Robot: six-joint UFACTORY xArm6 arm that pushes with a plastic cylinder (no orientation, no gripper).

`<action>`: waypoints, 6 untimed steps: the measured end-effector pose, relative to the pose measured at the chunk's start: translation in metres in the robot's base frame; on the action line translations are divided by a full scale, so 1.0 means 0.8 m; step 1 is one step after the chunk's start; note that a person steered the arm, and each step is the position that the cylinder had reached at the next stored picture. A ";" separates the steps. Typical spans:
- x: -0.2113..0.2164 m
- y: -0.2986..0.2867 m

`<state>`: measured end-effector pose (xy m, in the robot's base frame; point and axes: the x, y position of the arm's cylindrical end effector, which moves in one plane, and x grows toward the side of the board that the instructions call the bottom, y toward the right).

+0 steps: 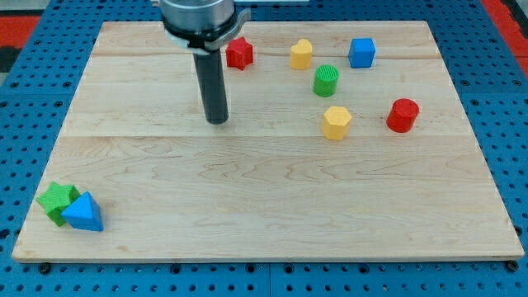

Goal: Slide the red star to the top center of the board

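Note:
The red star (239,53) lies near the view's top, a little left of the board's centre line. My tip (217,120) rests on the wooden board (264,206) below and slightly left of the red star, apart from it by a clear gap. The rod rises from the tip to the arm's grey head at the view's top edge, just left of the star.
To the right of the star lie a yellow block (301,54), a blue cube (361,52), a green cylinder (326,80), a second yellow block (336,122) and a red cylinder (403,115). A green block (56,200) and a blue triangular block (83,213) touch at the lower left corner.

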<state>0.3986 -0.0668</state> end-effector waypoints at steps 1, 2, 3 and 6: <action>-0.045 0.011; -0.068 0.012; -0.092 0.013; -0.165 0.031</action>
